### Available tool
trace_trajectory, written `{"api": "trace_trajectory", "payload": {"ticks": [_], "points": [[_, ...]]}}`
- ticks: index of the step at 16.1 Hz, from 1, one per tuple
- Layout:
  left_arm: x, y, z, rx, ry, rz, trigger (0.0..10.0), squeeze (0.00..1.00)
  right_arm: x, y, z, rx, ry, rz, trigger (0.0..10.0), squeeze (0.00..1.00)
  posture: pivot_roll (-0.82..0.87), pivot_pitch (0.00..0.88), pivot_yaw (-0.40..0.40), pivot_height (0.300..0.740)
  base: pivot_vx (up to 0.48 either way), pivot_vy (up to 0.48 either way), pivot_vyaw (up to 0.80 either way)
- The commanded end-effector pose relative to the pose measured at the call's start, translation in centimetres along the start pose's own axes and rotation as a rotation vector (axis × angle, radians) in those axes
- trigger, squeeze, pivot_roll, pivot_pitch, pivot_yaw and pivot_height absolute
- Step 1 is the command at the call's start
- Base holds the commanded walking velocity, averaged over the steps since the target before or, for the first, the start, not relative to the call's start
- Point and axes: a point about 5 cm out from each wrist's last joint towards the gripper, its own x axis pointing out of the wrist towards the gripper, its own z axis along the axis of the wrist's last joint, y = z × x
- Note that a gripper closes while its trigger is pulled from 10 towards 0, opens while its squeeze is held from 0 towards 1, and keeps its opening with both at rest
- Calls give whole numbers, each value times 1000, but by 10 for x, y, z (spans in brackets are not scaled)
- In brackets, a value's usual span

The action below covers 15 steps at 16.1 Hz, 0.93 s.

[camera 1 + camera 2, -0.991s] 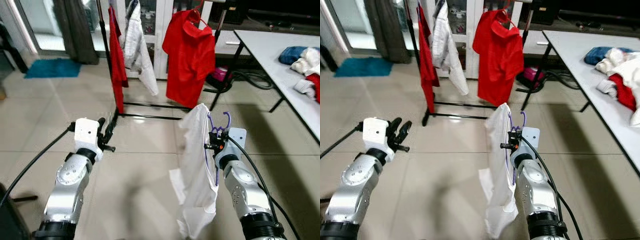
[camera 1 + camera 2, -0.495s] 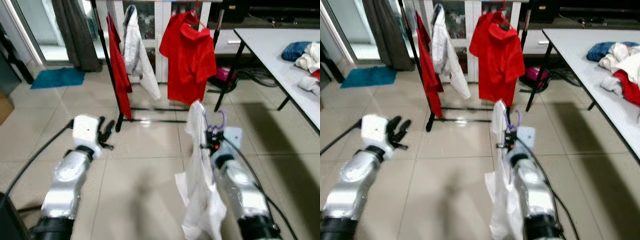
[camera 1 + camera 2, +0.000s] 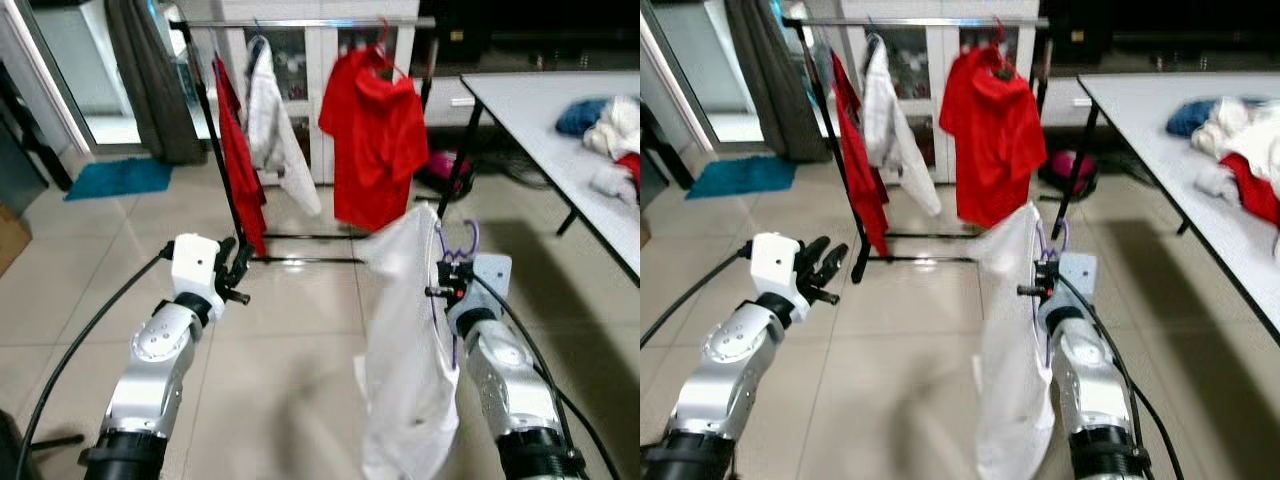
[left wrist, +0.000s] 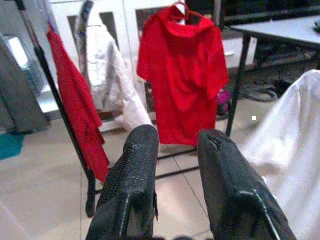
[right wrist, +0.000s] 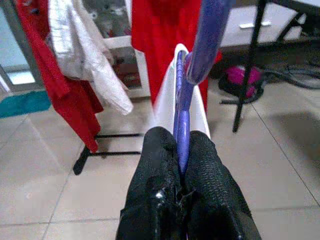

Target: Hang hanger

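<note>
My right gripper (image 3: pixel 447 283) is shut on a purple hanger (image 3: pixel 452 247) that carries a white garment (image 3: pixel 400 340) hanging down on its left side. In the right wrist view the fingers (image 5: pixel 160 165) clamp the hanger's purple bar (image 5: pixel 184 125). My left gripper (image 3: pixel 237 270) is held out in front, open and empty, its fingers (image 4: pixel 135 185) apart in the left wrist view. Ahead stands a black clothes rack (image 3: pixel 300 24) with a dark red garment (image 3: pixel 238 150), a white shirt (image 3: pixel 275 125) and a red t-shirt (image 3: pixel 375 135) on it.
A white table (image 3: pixel 560 130) with a pile of clothes (image 3: pixel 615 135) runs along the right. White cabinets (image 3: pixel 930 60) stand behind the rack, a dark curtain (image 3: pixel 145 70) and a teal mat (image 3: pixel 118 178) at the left. Tiled floor (image 3: pixel 290 330) lies between me and the rack.
The whole view has shifted: the rack's top bar now shows and the rack looks nearer. Both arms keep their pose, the right still holding the hanger.
</note>
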Motion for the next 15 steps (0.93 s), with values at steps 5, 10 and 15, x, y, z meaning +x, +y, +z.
{"api": "trace_trajectory", "payload": {"ticks": [5, 10, 15], "points": [[1, 3, 0, 4, -1, 9, 10000, 0, 5, 8, 20, -10, -54, 44, 10000, 0, -23, 13, 1, 740, 325, 0, 0], [-7, 8, -2, 11, 14, 0, 10000, 0, 6, 3, 22, -31, -52, 32, 10000, 0, -63, 26, 28, 740, 327, 0, 0], [1, 1, 2, 15, 1, -14, 10000, 0, 0, 6, 17, 14, -37, 40, 10000, 0, -38, 31, 5, 740, 327, 0, 0]]}}
